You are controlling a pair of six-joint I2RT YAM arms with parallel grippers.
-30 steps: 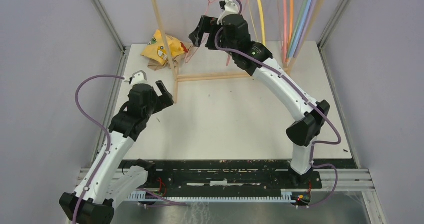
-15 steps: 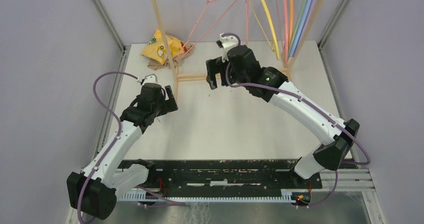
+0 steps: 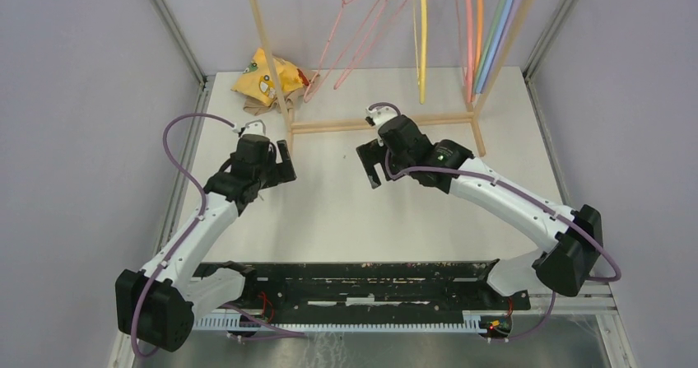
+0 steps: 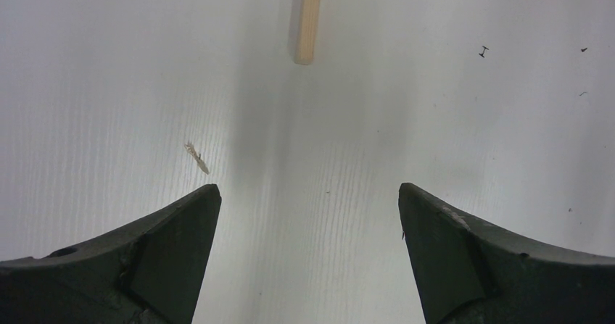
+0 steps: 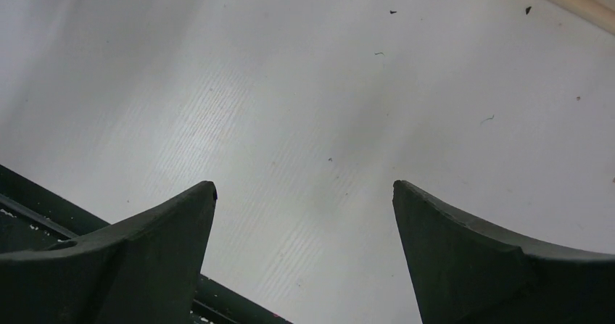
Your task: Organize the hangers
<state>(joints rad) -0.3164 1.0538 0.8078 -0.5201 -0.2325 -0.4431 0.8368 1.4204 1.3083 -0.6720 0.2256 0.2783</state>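
worktop (image 3: pixel 346 211): white and flat, boxed in by grey walls, both arms reaching over it from the near edge.
left gripper (image 4: pixel 308 193): low over bare worktop, jaws spread wide, nothing between them.
ahead of the left gripper: the squared end of a wooden bar (image 4: pixel 310 19) lies straight beyond the gap; a pale fleck (image 4: pixel 197 157) sits on the worktop just off its left finger.
right gripper (image 5: pixel 304 190): also low over bare worktop, jaws wide apart and empty; a black base plate (image 5: pixel 29 193) shows behind its left finger.
rack frame (image 3: pixel 379 123): light wood, standing beyond both grippers, its floor bar near the right gripper.
pink hangers (image 3: pixel 354 34): hung high on the rack frame, beyond the space between the two grippers, well apart from both.
yellow hanger (image 3: pixel 422 47): hanging straight down, beyond the right gripper.
bunched hangers (image 3: pixel 479 22): pink, orange, blue and pale green together, farther to the right gripper's right.
yellow bag (image 3: pixel 265 76): crumpled on the worktop beyond the left gripper, by the frame's left post.
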